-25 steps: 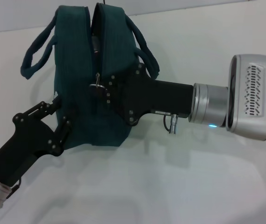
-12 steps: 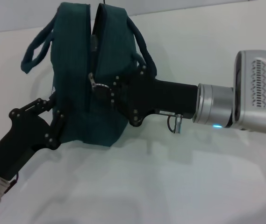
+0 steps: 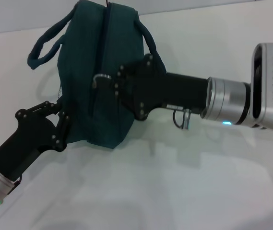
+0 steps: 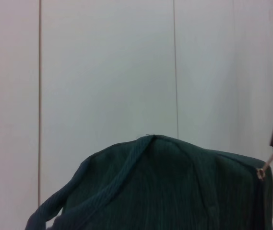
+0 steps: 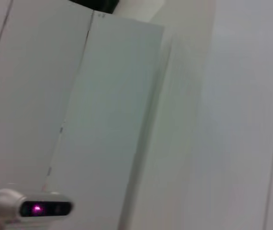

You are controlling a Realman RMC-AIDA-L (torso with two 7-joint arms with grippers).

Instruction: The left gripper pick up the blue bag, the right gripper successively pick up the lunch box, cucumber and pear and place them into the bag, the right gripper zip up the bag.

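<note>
The blue bag (image 3: 95,76) stands upright on the white desk (image 3: 184,182), handles (image 3: 47,40) up and zip seam facing the head camera. Its opening reads as nearly drawn together along the visible seam; no lunch box, cucumber or pear is in view, so they are presumably inside.

The left gripper (image 3: 59,125) is at the bag's lower corner on the robot's left, its jaws closed on the fabric there. The hold appears meant to anchor the bag so the zip can be pulled without the bag sliding or tipping.

The right gripper (image 3: 111,82) reaches in from the right and meets the seam at mid-height, its jaws closed on the metal zipper pull (image 3: 99,77). The left wrist view shows the pull ring (image 4: 265,168) at the bag's edge, taut toward the dark gripper body.

Judged stage: zipping in progress, final step. The pull has seam left above it. Risk: the pull slipping from the jaws, or the bag lifting if the anchor corner gives.
</note>
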